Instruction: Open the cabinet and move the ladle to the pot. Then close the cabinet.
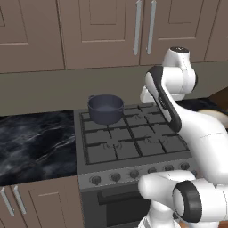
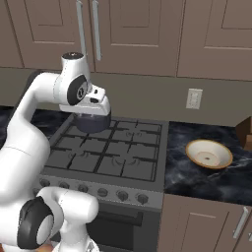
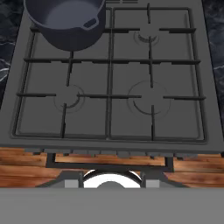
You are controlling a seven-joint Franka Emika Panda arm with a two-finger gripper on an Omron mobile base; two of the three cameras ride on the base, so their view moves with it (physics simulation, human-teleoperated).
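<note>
Four burner grates of the stove (image 3: 109,83) lay directly beneath the hand, which looked straight down on them. One pot (image 1: 105,108) stood upright on the rear left burner, ahead of and to the left of the hand, its two loop handles set diagonally, at its front right and back left. Above and beyond the hand, the cabinet (image 1: 102,33) was closed, its two bar handles (long axes vertical) flanking the centre seam. Whether the gripper's jaws were open or shut, I could not tell. One tan dish (image 2: 209,154) sat well off to the right.
</note>
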